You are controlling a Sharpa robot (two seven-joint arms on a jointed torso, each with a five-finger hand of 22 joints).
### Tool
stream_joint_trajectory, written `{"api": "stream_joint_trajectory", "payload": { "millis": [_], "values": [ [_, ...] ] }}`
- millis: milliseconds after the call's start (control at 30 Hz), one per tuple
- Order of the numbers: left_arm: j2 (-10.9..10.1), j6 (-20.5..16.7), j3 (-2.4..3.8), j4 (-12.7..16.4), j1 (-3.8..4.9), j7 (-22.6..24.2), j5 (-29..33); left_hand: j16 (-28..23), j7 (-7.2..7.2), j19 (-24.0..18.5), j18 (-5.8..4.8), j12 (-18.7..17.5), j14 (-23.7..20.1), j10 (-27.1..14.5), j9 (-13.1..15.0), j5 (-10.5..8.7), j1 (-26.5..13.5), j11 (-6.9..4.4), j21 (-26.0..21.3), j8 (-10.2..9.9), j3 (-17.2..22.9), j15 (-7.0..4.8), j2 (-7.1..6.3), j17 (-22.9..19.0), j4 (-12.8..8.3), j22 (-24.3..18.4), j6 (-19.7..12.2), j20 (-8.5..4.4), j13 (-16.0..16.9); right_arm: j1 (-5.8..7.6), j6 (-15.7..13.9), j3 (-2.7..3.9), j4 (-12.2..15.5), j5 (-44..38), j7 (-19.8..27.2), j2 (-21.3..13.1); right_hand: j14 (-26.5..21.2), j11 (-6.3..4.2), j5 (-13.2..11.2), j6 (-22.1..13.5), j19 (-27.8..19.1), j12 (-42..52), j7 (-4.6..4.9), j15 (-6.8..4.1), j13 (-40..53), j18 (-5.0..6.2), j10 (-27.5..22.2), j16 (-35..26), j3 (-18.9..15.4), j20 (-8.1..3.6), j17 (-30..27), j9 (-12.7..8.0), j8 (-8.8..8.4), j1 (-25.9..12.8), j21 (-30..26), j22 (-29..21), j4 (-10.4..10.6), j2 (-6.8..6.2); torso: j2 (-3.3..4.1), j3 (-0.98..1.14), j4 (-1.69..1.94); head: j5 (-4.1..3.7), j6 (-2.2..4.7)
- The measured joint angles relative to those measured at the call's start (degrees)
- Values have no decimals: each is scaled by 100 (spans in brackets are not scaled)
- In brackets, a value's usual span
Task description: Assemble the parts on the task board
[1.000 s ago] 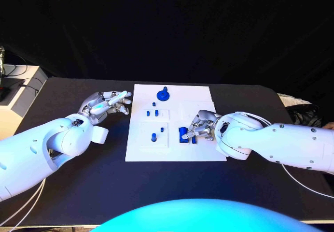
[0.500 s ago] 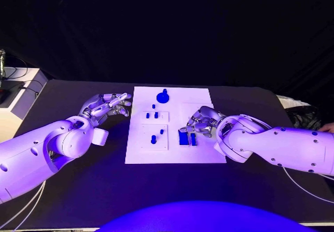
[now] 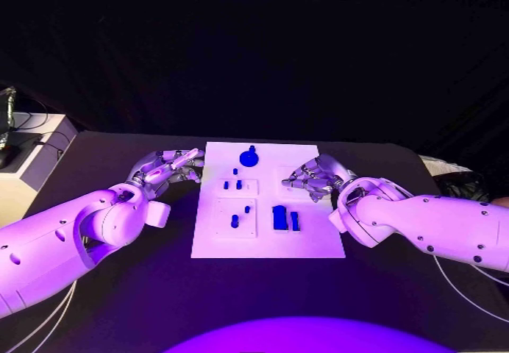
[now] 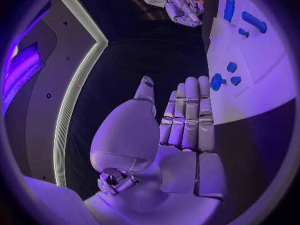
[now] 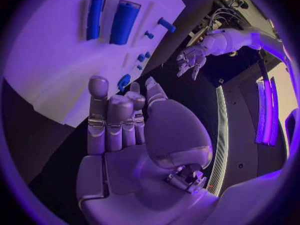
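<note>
The white task board (image 3: 313, 237) lies mid-table. Two blue bars (image 3: 285, 218) lie side by side on its right half. A round blue part (image 3: 248, 157) sits at the far edge, with small blue pegs (image 3: 235, 184) and a taller peg (image 3: 235, 220) on the left half. My right hand (image 3: 311, 176) hovers over the board's far right part, beyond the bars, fingers curled and holding nothing. My left hand (image 3: 168, 165) hangs just off the board's left edge, extended and holding nothing. In the right wrist view my right hand (image 5: 119, 120) faces the bars (image 5: 124, 22). The left wrist view has my left hand (image 4: 184, 117) beside the board (image 4: 256, 90).
Black table (image 3: 127, 287) surrounds the board on every side. A pale cabinet with cables (image 3: 26, 158) stands off the table's far left corner.
My right hand has drawn back from the two blue bars toward the board's far side, leaving them lying on the board. My left hand has barely shifted.
</note>
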Motion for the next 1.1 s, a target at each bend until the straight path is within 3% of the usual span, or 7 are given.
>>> {"api": "stream_joint_trajectory", "payload": {
  "millis": [167, 400, 633, 733, 833, 933, 1100],
  "values": [
    [122, -167, 0, -107, 0, 81, 49, -1073, 3, -313, -52, -540, -229, 48, -2, 0, 100, 102, -657, 16, 86, 175, 101, -664, -117, -913, 152, 195, -28, 39, -22, 43, -623, 1158, 1012, 228, -255, 180, 114, -258, -388, -995, 189, 157, -1029, -1, -465, -1129, 61, 167, -574, -421, -156, 468, -882, -624, -376, 90, -80, -4, -35, 36, 171],
    [282, -477, 3, -251, 0, 415, 109, -4323, -40, -958, -52, -1846, 491, 553, -13, 0, 443, 193, -692, -34, 349, 399, 233, -1474, -346, -3061, 124, 583, -33, 47, 239, 127, -1397, 2838, 2271, 548, -952, 461, -125, -530, -1348, -2873, 399, 563, -4030, -184, -632, -3154, 325, 566, -1590, -2010, -189, 735, -1742, -1881, -816, 207, -181, 15, -61, 85, 412],
    [374, -652, 5, -392, 1, 604, 202, -4674, -80, -1503, -51, -1899, -368, 35, -55, -29, 328, 289, -719, -84, 583, 578, 201, -1652, -514, -5061, -553, 833, -66, 20, 608, 173, -1858, 3629, 2958, 731, -1099, 727, -255, -552, -2386, -3702, 430, 924, -6432, -223, -609, -5238, 577, 941, -2973, -2873, -213, 542, -1771, -3405, -959, 288, -258, 49, -73, 96, 548],
    [362, -657, -14, -385, 8, 596, 202, -4812, -346, -3172, -236, -2019, -2288, -965, -168, -320, -582, -15, -851, -212, 769, 261, 102, -1781, -558, -5686, -2356, 419, -182, 20, 592, 175, -1822, 3631, 2946, 721, -1855, 542, -705, -1350, -4240, -3841, 180, 788, -6596, -223, -1346, -5508, 564, 832, -3408, -3086, -345, -309, -1900, -4830, -646, 120, -258, 49, -79, 101, 551],
    [353, -704, -90, -336, 28, 591, 209, -4898, -532, -4334, -323, -2101, -3613, -2768, -247, -526, -1412, -241, -940, -284, 882, 28, 45, -1868, -594, -6059, -3612, 123, -262, -2, 553, 224, -1713, 3662, 2940, 720, -2805, 397, -1026, -3215, -5583, -3938, -8, 687, -6678, -222, -2466, -5663, 552, 744, -3699, -3223, -428, -1102, -1988, -5840, -415, 13, -270, 66, -106, 127, 599],
    [355, -816, -209, -223, 96, 594, 245, -4930, -651, -5061, -409, -2142, -4442, -4017, -294, -652, -2275, -380, -981, -331, 956, -115, 13, -1923, -621, -6288, -4399, -64, -311, -49, 478, 298, -1512, 3769, 2963, 719, -4694, 310, -1223, -4561, -6404, -3981, -118, 625, -6728, -222, -4285, -5752, 548, 690, -3875, -3306, -462, -2505, -2022, -6458, -275, -55, -299, 109, -164, 181, 705],
    [361, -1256, -519, 88, 302, 675, 388, -4975, -746, -5665, -499, -2161, -5134, -5080, -337, -745, -5088, -495, -1014, -366, 995, -236, -21, -1969, -629, -6483, -5058, -221, -351, -158, 235, 486, -976, 4193, 3134, 726, -6560, 238, -1389, -5723, -7097, -4019, -213, 572, -6768, -221, -5999, -5816, 541, 645, -4024, -3376, -513, -4977, -2064, -6980, -175, -108, -386, 226, -342, 326, 961]
  ]
}}
